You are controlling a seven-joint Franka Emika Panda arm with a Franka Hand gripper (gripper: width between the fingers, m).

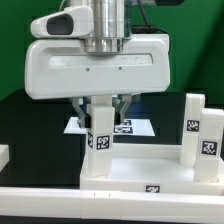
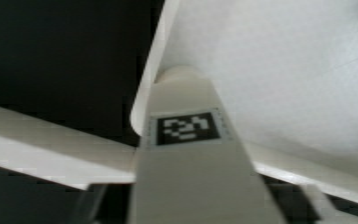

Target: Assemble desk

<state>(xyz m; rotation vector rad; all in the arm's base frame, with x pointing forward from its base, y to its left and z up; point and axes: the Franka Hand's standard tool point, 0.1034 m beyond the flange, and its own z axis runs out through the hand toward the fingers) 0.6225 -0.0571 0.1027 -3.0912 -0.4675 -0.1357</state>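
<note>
Gripper [image 1: 101, 112] jaws clamp the square white plastic leg [image 1: 100, 145], upright directly beneath, over the rimmed white tabletop [image 1: 140, 172].

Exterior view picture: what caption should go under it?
Robot gripper closing its jaws around an upright desk leg on the tabletop.

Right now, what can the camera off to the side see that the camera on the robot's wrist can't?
Only the exterior view shows the big white gripper from outside, a second leg standing at that view's right, the marker board behind, and the tabletop's front rim.

Only the wrist view shows the leg right up close, running up between the dark fingers, with the white tabletop spread beyond it.

Both show the same leg between the fingers, with its black-and-white tag, and the tabletop.
</note>
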